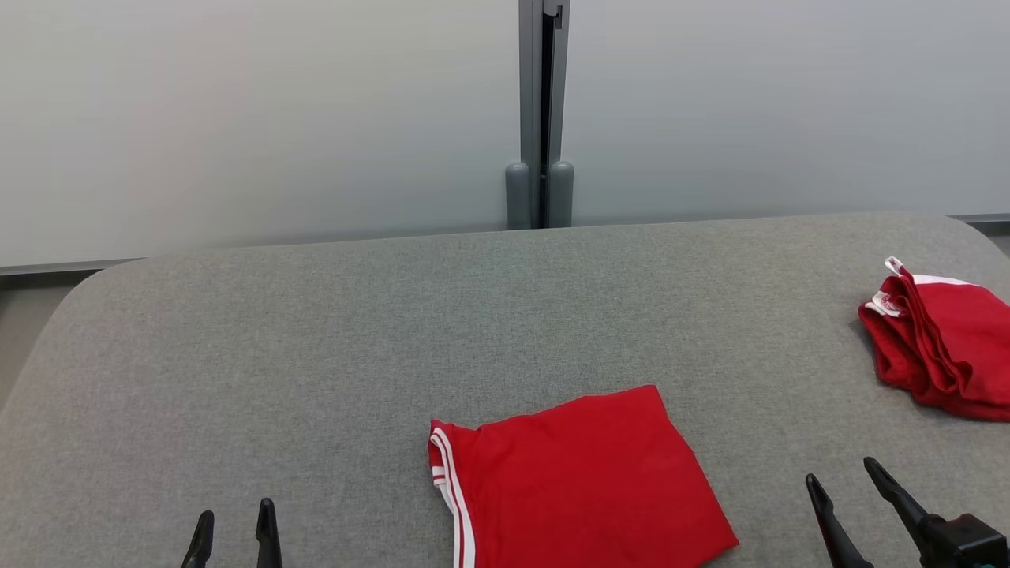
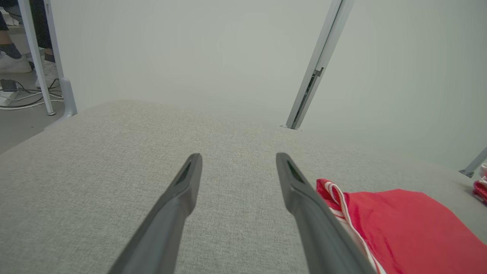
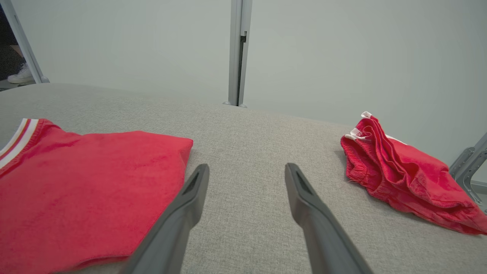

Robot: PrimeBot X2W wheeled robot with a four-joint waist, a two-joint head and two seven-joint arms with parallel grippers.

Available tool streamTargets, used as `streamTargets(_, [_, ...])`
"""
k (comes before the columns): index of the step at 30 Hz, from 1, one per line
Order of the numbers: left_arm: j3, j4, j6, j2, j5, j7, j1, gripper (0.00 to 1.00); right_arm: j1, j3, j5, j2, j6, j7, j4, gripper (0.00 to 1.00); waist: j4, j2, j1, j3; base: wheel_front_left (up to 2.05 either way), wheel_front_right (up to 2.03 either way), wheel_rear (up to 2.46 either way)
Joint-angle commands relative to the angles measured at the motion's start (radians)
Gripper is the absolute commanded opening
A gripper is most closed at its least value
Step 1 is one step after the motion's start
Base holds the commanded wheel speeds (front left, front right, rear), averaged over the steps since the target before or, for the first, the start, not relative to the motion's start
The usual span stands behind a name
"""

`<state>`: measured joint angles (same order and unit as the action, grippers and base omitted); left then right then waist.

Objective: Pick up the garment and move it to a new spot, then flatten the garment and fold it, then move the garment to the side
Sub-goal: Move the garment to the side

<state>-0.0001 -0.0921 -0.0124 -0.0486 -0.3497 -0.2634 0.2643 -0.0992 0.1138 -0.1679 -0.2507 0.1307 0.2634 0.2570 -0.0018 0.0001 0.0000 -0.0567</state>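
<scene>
1. Two hands flank the work. The left hand (image 1: 233,540) hovers over the near left of the grey fabric-covered table (image 1: 316,355), its dark fingers spread and empty
2. Just right of centre, at the near edge, lies the red cloth garment with white striped trim (image 1: 580,481). It is folded into a flat, tidy rectangle, so the pick-up, flattening and folding look done
3. The right hand (image 1: 840,471) hovers near the garment's right side, fingers apart, gripping nothing and not touching the cloth
4. Far right, well apart, a second red garment (image 1: 939,347) with white trim sits in a loose, bunched heap. I cannot tell whether it is finished or waiting its turn
5. What seems left is the shift to the side, since the folded piece lies mid-table
6. The table is woven, with rounded far corners
7. Behind it, pale grey-green wall panels (image 1: 237,118) meet at a grey metal post (image 1: 541,118). The left wrist view shows a person's shoes (image 2: 13,62) and cables (image 2: 23,97) on the floor
</scene>
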Motion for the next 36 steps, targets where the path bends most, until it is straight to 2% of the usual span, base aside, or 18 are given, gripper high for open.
streamTargets(1, [0.007, 0.0, -0.003, -0.004, 0.008, -0.001, 0.007, 1.0, -0.009, -0.014, 0.006, 0.007, 0.0, 0.001, 0.002, 1.0, 0.004, -0.0001, 0.0, 0.001, 0.0, 0.0, 0.0])
streamTargets(7, [0.012, 0.002, -0.007, -0.004, 0.011, -0.001, 0.006, 1.0, 0.008, -0.03, -0.032, 0.036, 0.0, 0.001, 0.006, 1.0, 0.013, -0.0001, 0.0, 0.005, 0.0, 0.0, 0.0])
streamTargets(11, [0.005, 0.009, -0.006, -0.004, 0.011, -0.001, -0.001, 1.0, 0.082, 0.047, -0.115, 0.028, 0.0, -0.019, 0.047, 1.0, 0.019, -0.0001, 0.0, 0.017, 0.0, 0.0, 0.0])
streamTargets(13, [-0.003, 0.009, -0.007, -0.004, 0.014, -0.001, -0.015, 1.0, 0.138, 0.106, -0.167, 0.011, 0.0, -0.08, 0.067, 1.0, 0.026, -0.0001, 0.0, 0.03, 0.0, 0.0, 0.0])
streamTargets(18, [-0.026, -0.008, -0.013, -0.004, 0.019, -0.001, -0.048, 1.0, 0.265, 0.257, -0.278, -0.029, 0.0, -0.315, 0.147, 1.0, 0.054, -0.0001, 0.0, 0.062, 0.0, 0.0, 0.0])
streamTargets(21, [-0.029, -0.013, -0.01, -0.004, 0.01, -0.001, -0.067, 1.0, 0.33, 0.303, -0.308, -0.038, 0.0, -0.423, 0.209, 1.0, 0.073, -0.0001, 0.0, 0.081, 0.0, 0.0, 0.0])
streamTargets(26, [-0.038, -0.016, -0.008, -0.004, -0.004, -0.001, -0.09, 1.0, 0.393, 0.324, -0.311, -0.024, 0.0, -0.5, 0.316, 1.0, 0.102, -0.0001, 0.0, 0.11, 0.0, 0.0, 0.0])
streamTargets(28, [-0.042, -0.015, -0.007, -0.004, -0.008, -0.001, -0.097, 1.0, 0.406, 0.331, -0.338, 0.002, 0.0, -0.52, 0.346, 1.0, 0.106, -0.0001, 0.0, 0.121, 0.0, 0.0, 0.0])
streamTargets(29, [-0.042, -0.014, -0.004, -0.004, -0.011, -0.001, -0.099, 1.0, 0.411, 0.34, -0.356, 0.009, 0.0, -0.525, 0.353, 0.76, 0.107, -0.0001, 0.0, 0.125, 0.0, 0.0, 0.0])
streamTargets(30, [-0.043, -0.011, -0.001, -0.004, -0.012, -0.001, -0.099, 1.0, 0.417, 0.346, -0.379, 0.012, 0.0, -0.526, 0.353, 0.28, 0.106, -0.0001, 0.0, 0.131, 0.0, 0.0, 0.0])
streamTargets(31, [-0.043, -0.009, 0.002, -0.004, -0.014, -0.001, -0.102, 1.0, 0.423, 0.358, -0.413, 0.017, 0.0, -0.531, 0.345, 0.0, 0.104, -0.0001, 0.0, 0.136, 0.0, 0.0, 0.0])
streamTargets(36, [-0.028, 0.015, 0.014, -0.003, -0.035, -0.001, -0.117, 1.0, 0.516, 0.369, -0.518, -0.053, 0.0, -0.503, 0.254, 0.0, 0.041, -0.0001, 0.0, 0.167, 0.0, 0.0, 0.0])
